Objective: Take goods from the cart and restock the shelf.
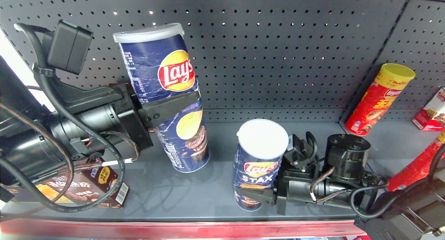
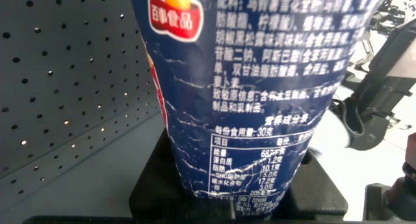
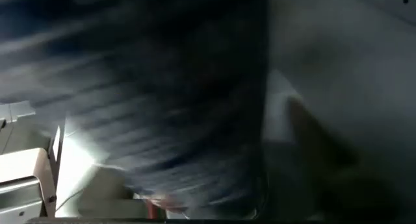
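Left hand (image 1: pixel 171 106) around blue can (image 1: pixel 153 64) — red-yellow logo (image 1: pixel 176 72)

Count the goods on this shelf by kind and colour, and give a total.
Blue cans: 2 (far blue can, near blue can)
Red cans: 2 (leaning red can, partly hidden red can)
Boxes: 2 (brown box, red box)
Total: 6

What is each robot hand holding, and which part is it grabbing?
The left gripper clamps the tilted blue chip can around its middle. The right gripper is releasing the upright blue chip can near its bottom.
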Robot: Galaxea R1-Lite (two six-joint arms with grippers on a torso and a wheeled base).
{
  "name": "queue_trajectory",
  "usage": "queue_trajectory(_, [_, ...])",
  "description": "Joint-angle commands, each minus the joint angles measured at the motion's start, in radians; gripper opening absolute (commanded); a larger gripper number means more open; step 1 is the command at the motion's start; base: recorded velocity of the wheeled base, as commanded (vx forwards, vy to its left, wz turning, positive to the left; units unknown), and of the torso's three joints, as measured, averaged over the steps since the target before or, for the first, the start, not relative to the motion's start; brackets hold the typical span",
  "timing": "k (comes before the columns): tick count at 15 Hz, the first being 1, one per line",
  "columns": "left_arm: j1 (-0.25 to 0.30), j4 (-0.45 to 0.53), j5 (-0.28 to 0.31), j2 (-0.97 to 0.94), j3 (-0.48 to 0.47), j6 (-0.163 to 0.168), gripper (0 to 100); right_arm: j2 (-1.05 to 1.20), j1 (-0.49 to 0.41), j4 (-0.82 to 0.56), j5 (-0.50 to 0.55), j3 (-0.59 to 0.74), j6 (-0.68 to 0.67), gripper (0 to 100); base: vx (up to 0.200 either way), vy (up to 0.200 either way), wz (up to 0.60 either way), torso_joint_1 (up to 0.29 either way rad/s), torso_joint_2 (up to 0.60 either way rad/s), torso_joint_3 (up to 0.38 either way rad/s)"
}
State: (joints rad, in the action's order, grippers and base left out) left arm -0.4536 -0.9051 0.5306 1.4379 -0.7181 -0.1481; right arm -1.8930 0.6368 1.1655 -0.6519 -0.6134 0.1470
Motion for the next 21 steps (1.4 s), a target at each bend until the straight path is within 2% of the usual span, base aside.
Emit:
queue_trajectory(1, [0.001, 0.0, 0.0, -0.002, 0.0, -0.001, 0, 0.002, -0.011, 0.0, 0.002, 0.011, 0.002, 100, 0.0, 0.0, 0.0, 0.0, 0.0, 0.0])
queue_trajectory(9, [0.0, 0.0, 0.005, -0.025, 0.016, -0.001, 0, 0.222, -0.04, 0.005, 0.009, 0.136, -0.003, 100, 0.0, 0.0, 0.0, 0.0, 0.0, 0.0])
queue_trajectory(13, [-0.002, 0.0, 0.006, -0.071, 0.066, -0.001, 0, 0.391, -0.085, -0.009, 0.04, 0.265, -0.004, 100, 0.0, 0.0, 0.0, 0.0, 0.0, 0.0])
queue_trajectory(16, [-0.002, 0.005, 0.006, -0.1, 0.078, -0.001, 0, 0.54, -0.097, -0.05, 0.112, 0.34, -0.004, 100, 0.0, 0.0, 0.0, 0.0, 0.0, 0.0])
queue_trajectory(17, [-0.002, 0.008, 0.006, -0.119, 0.085, 0.001, 0, 0.626, -0.128, -0.066, 0.155, 0.397, -0.004, 100, 0.0, 0.0, 0.0, 0.0, 0.0, 0.0])
queue_trajectory(19, [-0.004, 0.009, 0.009, -0.145, 0.104, 0.001, 0, 0.758, -0.201, -0.095, 0.16, 0.495, -0.004, 100, 0.0, 0.0, 0.0, 0.0, 0.0, 0.0])
queue_trajectory(21, [-0.007, 0.009, 0.011, -0.16, 0.121, 0.001, 0, 0.888, -0.235, -0.152, 0.166, 0.563, -0.004, 100, 0.0, 0.0, 0.0, 0.0, 0.0, 0.0])
